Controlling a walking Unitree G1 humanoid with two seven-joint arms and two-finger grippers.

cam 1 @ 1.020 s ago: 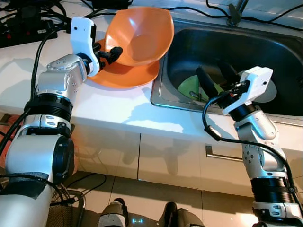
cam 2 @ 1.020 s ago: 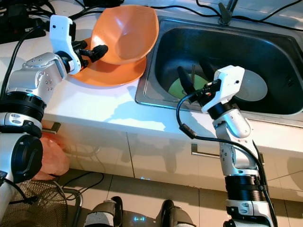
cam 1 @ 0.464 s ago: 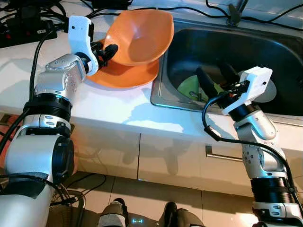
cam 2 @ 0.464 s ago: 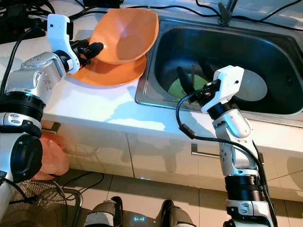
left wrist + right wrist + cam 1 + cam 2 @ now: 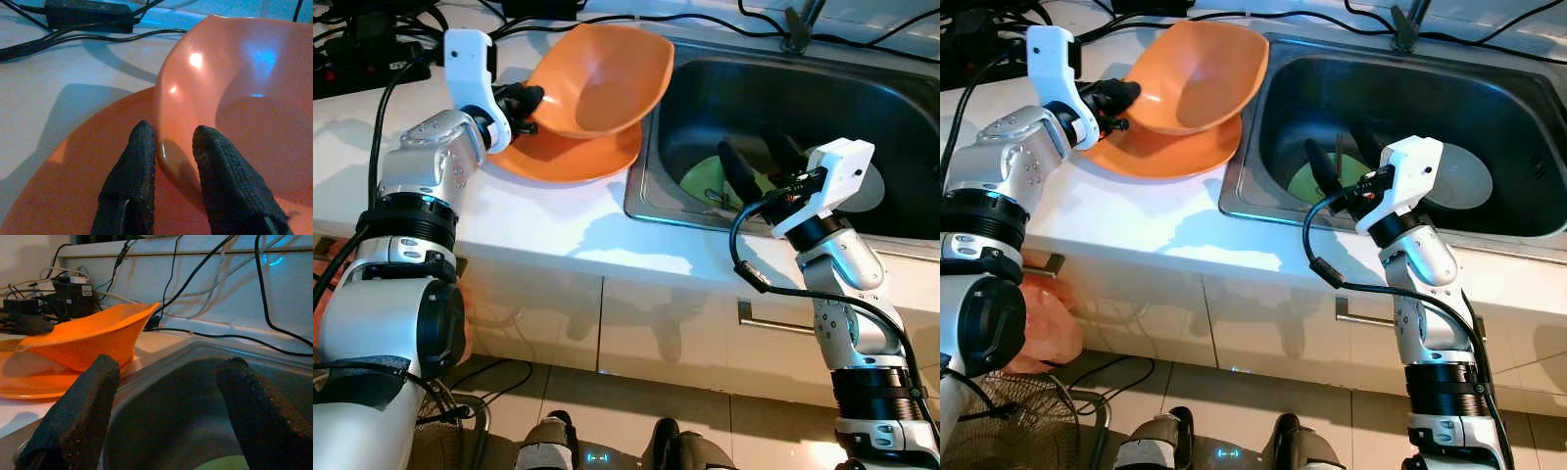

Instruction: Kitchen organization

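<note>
- Orange bowl [image 5: 602, 78]: tilted over orange plate [image 5: 570, 155], beside sink [image 5: 651, 191] edge on desk [image 5: 538, 230].
- Left pincer [image 5: 173, 147]: clamped on bowl rim.
- Right pincer [image 5: 166, 396]: spread wide, holding nothing, above sink.

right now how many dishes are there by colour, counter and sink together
orange: 2, an orange bowl gripped at its rim by the left gripper, tilted on an orange plate
green: 1, a green plate in the sink
grey: 1, a grey plate in the sink
total: 4
</note>
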